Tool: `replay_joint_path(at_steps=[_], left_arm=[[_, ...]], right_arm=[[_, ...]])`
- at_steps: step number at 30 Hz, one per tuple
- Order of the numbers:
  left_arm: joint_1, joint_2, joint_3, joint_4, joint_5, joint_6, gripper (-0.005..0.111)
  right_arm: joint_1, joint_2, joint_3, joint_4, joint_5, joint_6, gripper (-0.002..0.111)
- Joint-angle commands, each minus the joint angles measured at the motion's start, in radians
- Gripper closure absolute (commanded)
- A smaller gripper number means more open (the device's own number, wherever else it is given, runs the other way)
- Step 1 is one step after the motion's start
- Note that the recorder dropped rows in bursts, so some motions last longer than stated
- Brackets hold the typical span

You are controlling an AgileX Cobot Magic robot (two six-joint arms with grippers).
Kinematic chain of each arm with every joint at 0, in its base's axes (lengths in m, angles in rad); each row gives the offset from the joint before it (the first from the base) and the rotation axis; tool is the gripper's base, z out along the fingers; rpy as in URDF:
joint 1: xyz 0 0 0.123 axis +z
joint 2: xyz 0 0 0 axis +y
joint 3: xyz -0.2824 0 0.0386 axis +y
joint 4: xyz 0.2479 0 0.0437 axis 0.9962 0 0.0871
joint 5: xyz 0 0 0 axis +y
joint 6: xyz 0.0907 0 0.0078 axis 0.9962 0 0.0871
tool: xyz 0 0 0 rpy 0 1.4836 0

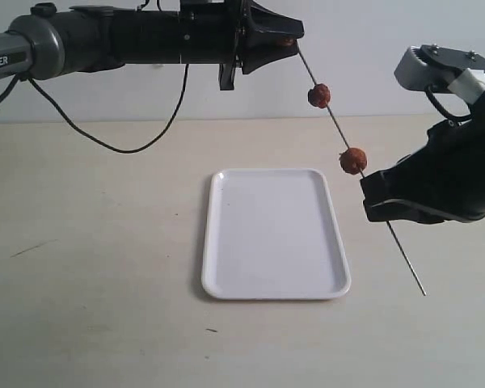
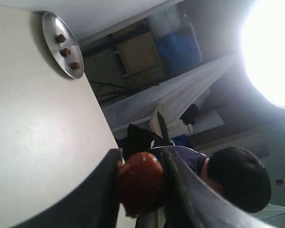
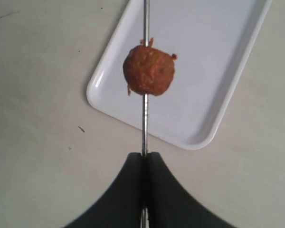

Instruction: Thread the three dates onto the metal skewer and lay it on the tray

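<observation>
- Jaws of the left gripper point(image 2: 140, 161) stand partly apart, pinching a date point(image 2: 138, 185) between them. The right gripper point(image 3: 144, 159) is clamped tight on the skewer point(image 3: 144, 128).
- Skewer slants through the air from the left gripper, high up, down past the tray's right edge. Its low tip pokes out beyond the right gripper, well above the table point(image 1: 89, 283).
- Tray point(image 1: 212, 242) lies flat mid-table with open table on every side and both arms off its rim.
- Tray's floor shows bare white. A round dish point(image 2: 48, 23) near a table edge holds three loose dates point(image 2: 66, 52).
- Two dates sit threaded between the grippers, well apart: the upper date point(image 1: 318, 95), and the lower date point(image 1: 353, 160) just above the right gripper.
- The pinched date sits at the skewer's top end; whether it is pierced, I cannot tell.
</observation>
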Motion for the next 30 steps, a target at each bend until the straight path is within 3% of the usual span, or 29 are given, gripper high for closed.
replay_joint_path(at_steps=[1,17,24,30], left_arm=[[-0.015,-0.007,0.000,-0.021,0.014,-0.003,0.077],[-0.031,-0.007,0.000,-0.012,0.039,0.024,0.078],[-0.031,-0.007,0.000,0.002,0.059,0.058,0.106],[-0.031,-0.007,0.000,0.002,0.059,0.068,0.107]], right_arm=[[-0.002,-0.004,-0.006,0.007,-0.015,-0.013,0.108],[-0.002,-0.004,-0.006,0.008,-0.029,-0.013,0.108],[-0.002,-0.004,-0.006,0.010,-0.033,-0.013,0.108],[-0.002,-0.004,-0.006,0.010,-0.043,-0.005,0.108]])
